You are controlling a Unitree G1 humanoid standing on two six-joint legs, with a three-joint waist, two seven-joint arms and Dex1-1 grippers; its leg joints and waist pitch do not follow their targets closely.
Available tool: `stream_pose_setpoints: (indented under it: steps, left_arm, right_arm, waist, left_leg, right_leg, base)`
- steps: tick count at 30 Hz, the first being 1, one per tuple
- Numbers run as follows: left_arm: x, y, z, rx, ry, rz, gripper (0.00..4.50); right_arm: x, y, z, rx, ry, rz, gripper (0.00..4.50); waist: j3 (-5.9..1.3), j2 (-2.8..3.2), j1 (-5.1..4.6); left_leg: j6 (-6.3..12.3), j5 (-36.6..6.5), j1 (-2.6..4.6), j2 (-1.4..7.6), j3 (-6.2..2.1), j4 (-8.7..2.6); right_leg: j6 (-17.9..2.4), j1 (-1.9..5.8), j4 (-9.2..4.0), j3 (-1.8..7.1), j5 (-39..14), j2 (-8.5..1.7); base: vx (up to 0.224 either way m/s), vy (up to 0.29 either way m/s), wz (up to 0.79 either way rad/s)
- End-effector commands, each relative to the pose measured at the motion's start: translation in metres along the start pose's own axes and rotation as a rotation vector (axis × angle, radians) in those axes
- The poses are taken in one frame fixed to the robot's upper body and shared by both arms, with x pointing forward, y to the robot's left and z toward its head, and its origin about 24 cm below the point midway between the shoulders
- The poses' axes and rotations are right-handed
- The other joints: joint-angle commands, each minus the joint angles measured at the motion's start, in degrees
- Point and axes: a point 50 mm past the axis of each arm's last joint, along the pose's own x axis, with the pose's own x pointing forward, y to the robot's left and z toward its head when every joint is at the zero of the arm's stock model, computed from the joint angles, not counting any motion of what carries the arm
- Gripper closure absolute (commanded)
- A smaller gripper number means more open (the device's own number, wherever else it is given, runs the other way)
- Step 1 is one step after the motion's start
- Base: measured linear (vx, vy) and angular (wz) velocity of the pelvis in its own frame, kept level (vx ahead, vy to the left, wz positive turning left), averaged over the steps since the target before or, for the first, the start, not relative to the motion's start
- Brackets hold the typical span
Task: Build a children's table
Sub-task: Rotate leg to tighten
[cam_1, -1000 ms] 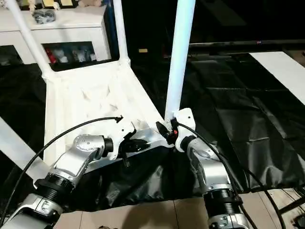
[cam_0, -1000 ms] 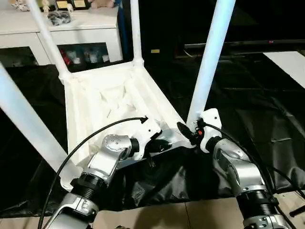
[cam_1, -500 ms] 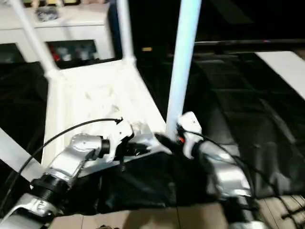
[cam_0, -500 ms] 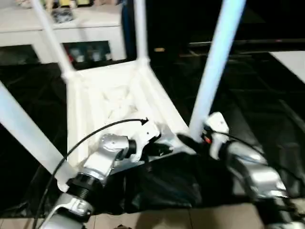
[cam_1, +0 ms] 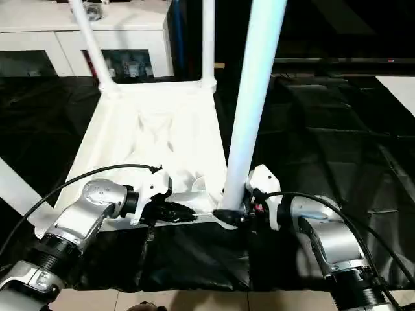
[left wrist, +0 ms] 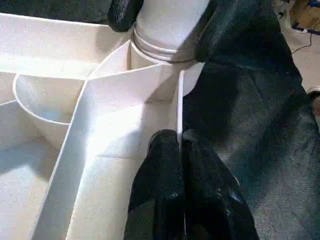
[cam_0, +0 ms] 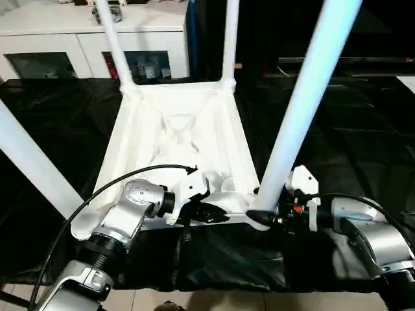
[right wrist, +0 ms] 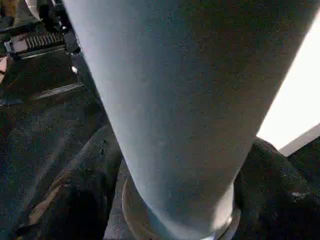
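Upside down on the black plastic sheet [cam_0: 337,139] lies the small white plastic children's table [cam_0: 178,139], all 4 tapered round legs pointing up. The left gripper [cam_0: 206,212] has its jaws pinched together on the thin near rim. The right gripper [cam_0: 275,210] has its jaws apart around the base of the near right leg [cam_0: 305,97], not touching it on both sides. Probably light, stiff and slick; best held low by the socket.

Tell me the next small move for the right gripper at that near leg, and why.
Probably keep twisting: the right gripper straddles the base of the near leg at its corner socket, while the left gripper pinches the table's rim to steady it.
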Motion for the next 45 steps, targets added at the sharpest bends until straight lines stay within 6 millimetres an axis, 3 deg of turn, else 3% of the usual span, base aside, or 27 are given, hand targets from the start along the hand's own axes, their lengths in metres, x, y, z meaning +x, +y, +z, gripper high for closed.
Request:
stream_pose_setpoints:
  steps: [1, 9, 11, 12, 15, 22, 25, 30, 35, 36, 38, 39, 40, 43, 45]
  left_arm:
    - [-0.003, 0.006, 0.021, 0.073, -0.064, 0.006, 4.50]
    - [-0.005, 0.006, 0.019, 0.069, -0.062, 0.005, 4.50]
    - [-0.006, 0.006, 0.019, 0.068, -0.061, 0.005, 4.50]
    - [-0.006, 0.007, 0.019, 0.067, -0.061, 0.005, 4.50]
    - [-0.006, 0.007, 0.018, 0.066, -0.060, 0.006, 4.50]
    - [-0.003, 0.009, 0.018, 0.055, -0.068, 0.064, 4.50]
    - [0.010, 0.012, 0.024, 0.045, -0.092, 0.148, 4.50]
    - [0.028, 0.011, 0.035, 0.026, -0.129, 0.213, 4.50]
    - [0.049, 0.007, 0.047, 0.011, -0.156, 0.278, 4.50]
    - [0.053, 0.004, 0.048, 0.018, -0.154, 0.267, 4.50]
    - [0.058, 0.001, 0.049, 0.026, -0.151, 0.255, 4.50]
    - [0.058, 0.000, 0.049, 0.026, -0.151, 0.254, 4.50]
    - [0.059, -0.001, 0.048, 0.027, -0.149, 0.246, 4.50]
    - [0.056, -0.001, 0.047, 0.035, -0.149, 0.231, 4.50]
    - [0.049, 0.001, 0.043, 0.050, -0.139, 0.220, 4.50]
  right_arm:
    - [0.003, 0.006, -0.011, 0.034, 0.041, 0.054, 1.37]
    - [0.001, 0.005, -0.011, 0.035, 0.049, 0.069, 2.00]
    - [0.000, 0.004, -0.011, 0.033, 0.051, 0.072, 2.04]
    - [0.000, 0.004, -0.011, 0.033, 0.050, 0.074, 2.05]
    - [0.001, 0.005, -0.012, 0.035, 0.052, 0.081, 2.07]
    - [0.007, 0.011, -0.017, 0.069, 0.047, 0.094, 2.07]
    - [0.023, 0.007, -0.020, 0.103, 0.014, -0.040, 2.07]
    - [0.048, 0.002, -0.022, 0.164, -0.001, -0.217, 2.15]
    - [0.088, 0.003, -0.011, 0.277, -0.053, -0.407, 2.36]
    - [0.097, 0.006, -0.007, 0.273, -0.054, -0.418, 2.36]
    - [0.107, 0.010, -0.002, 0.248, -0.060, -0.422, 2.36]
    - [0.108, 0.011, -0.001, 0.244, -0.063, -0.419, 2.36]
    - [0.112, 0.014, 0.003, 0.227, -0.085, -0.396, 1.91]
    - [0.110, 0.014, 0.009, 0.245, -0.137, -0.363, 1.79]
    - [0.101, 0.012, 0.010, 0.252, -0.162, -0.324, 1.48]
  waist:
    - [-3.92, -0.90, -0.21]
    - [-4.16, -0.91, -0.06]
    - [-4.10, -0.96, -0.06]
    - [-4.05, -1.32, -0.07]
    - [-4.09, -1.07, -0.02]
    - [-4.05, -1.11, -0.04]
    - [-3.88, -1.11, -0.06]
    - [-3.28, -1.07, -1.51]
    - [-2.72, -0.87, -3.72]
    - [-2.63, -0.87, -4.10]
    - [-2.37, -0.50, -4.95]
    - [-2.38, -0.50, -5.18]
    - [-2.28, -0.30, -5.44]
    - [-2.40, 0.34, -5.73]
    - [-2.26, 0.36, -5.84]
  left_leg:
    - [2.02, -16.6, 1.25, 2.27, -0.63, -4.00]
    - [2.87, -14.3, 1.11, 2.26, -0.61, -3.71]
    - [2.95, -14.4, 1.07, 2.21, -0.57, -3.69]
    - [3.05, -14.1, 1.04, 2.21, -0.55, -3.71]
    - [3.18, -13.7, 1.05, 2.25, -0.60, -3.67]
    - [3.41, -13.5, 1.02, 2.22, -0.55, -3.60]
    - [2.88, -15.0, 1.19, 2.21, -0.55, -3.72]
    - [-0.17, -21.2, 1.43, 1.81, -1.07, -4.43]
    - [-1.25, -25.5, 1.40, 1.28, -1.65, -4.62]
    - [-1.41, -26.4, 1.25, 1.08, -1.95, -4.66]
    - [-1.78, -30.0, 1.84, 0.87, -2.27, -4.52]
    - [-1.69, -30.7, 2.04, 0.82, -2.32, -4.47]
    - [-1.46, -31.9, 2.00, 0.88, -2.47, -4.62]
    - [-1.14, -33.4, 1.98, 1.41, -2.88, -5.32]
    - [-1.13, -35.2, 2.44, 1.60, -2.89, -5.64]
  right_leg:
    - [-11.9, 2.35, -3.52, 2.02, -17.1, -3.11]
    - [-12.5, 2.45, -3.20, 1.91, -14.7, -3.04]
    - [-12.4, 2.45, -3.24, 1.92, -15.0, -3.01]
    - [-12.3, 2.48, -3.26, 1.91, -15.1, -3.04]
    - [-12.3, 2.45, -3.18, 1.91, -15.1, -3.04]
    - [-12.4, 2.45, -3.17, 1.91, -14.8, -3.03]
    - [-12.0, 2.21, -3.52, 1.93, -17.1, -3.07]
    - [-8.3, 2.00, -4.74, 1.59, -27.2, -3.19]
    - [-5.0, 1.60, -6.04, 0.94, -35.2, -3.14]
    - [-4.0, 1.81, -6.28, 0.52, -37.0, -3.12]
    - [-2.6, 1.22, -7.14, -0.08, -40.1, -3.00]
    - [-2.3, 1.21, -7.34, -0.31, -40.4, -2.95]
    - [-1.9, 1.53, -7.62, -0.71, -40.4, -2.89]
    - [-2.4, 2.39, -7.58, -1.35, -36.1, -2.94]
    - [-3.9, 2.11, -7.60, -1.16, -32.8, -2.93]
  base:
    - [0.000, 0.000, 0.00]
    - [0.000, 0.000, 0.00]
    - [0.000, 0.000, 0.00]
    - [0.000, 0.000, 0.00]
    - [0.000, 0.000, 0.00]
    - [0.000, 0.000, 0.00]
    - [0.000, 0.000, 0.00]
    - [0.000, 0.000, 0.00]
    - [0.000, 0.000, 0.00]
    - [0.000, 0.000, 0.00]
    - [0.000, 0.000, 0.00]
    - [0.000, 0.000, 0.00]
    - [0.000, 0.000, 0.00]
    - [0.000, 0.000, 0.00]
    - [0.000, 0.000, 0.00]
